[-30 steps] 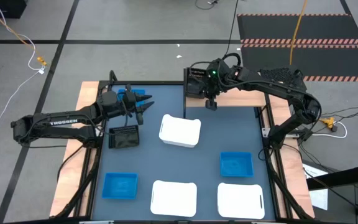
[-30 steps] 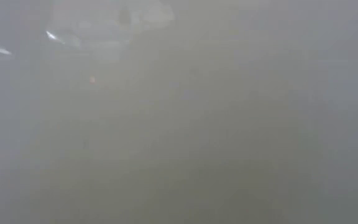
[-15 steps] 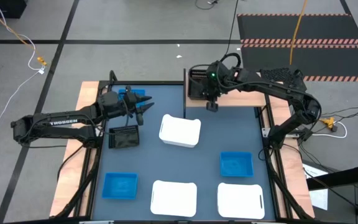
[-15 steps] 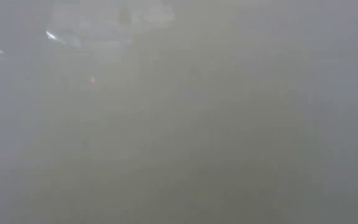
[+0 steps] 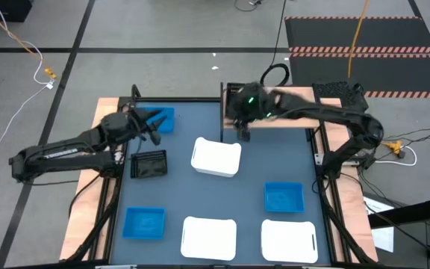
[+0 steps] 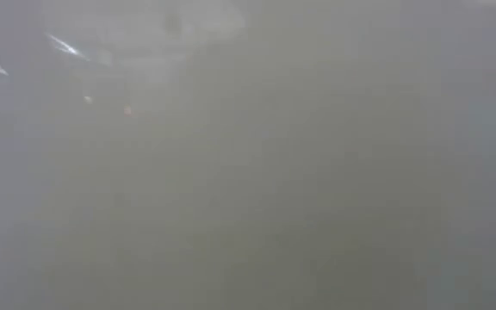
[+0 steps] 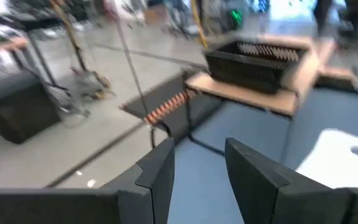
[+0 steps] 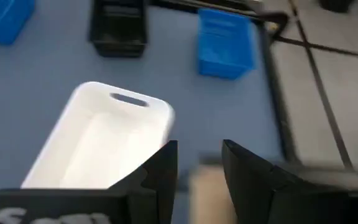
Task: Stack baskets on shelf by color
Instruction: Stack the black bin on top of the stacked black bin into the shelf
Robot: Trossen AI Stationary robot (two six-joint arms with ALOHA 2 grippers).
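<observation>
The shelf (image 5: 290, 118) is a light-brown board at the table's far right. A black basket (image 7: 253, 59) stands on its left end. My right gripper (image 5: 243, 133) hangs open just off the shelf's near edge, above the far end of a white basket (image 8: 104, 134). My left gripper (image 5: 155, 123) is open and holds nothing. It hovers at the far left beside a blue basket (image 5: 163, 118), with a second black basket (image 5: 149, 164) on the table just nearer. The low view shows only grey haze.
Along the near side of the blue-grey tabletop (image 5: 252, 172) lie a blue basket (image 5: 144, 223), two white baskets (image 5: 208, 237) (image 5: 289, 240) and, just beyond the right-hand white one, another blue basket (image 5: 284, 196). A black frame rims the table.
My right gripper has drawn away from the black basket on the shelf, moving toward the table's near and left edges, over the white basket's far end. The black basket stays on the shelf. My left gripper has pulled back toward the table's left edge.
</observation>
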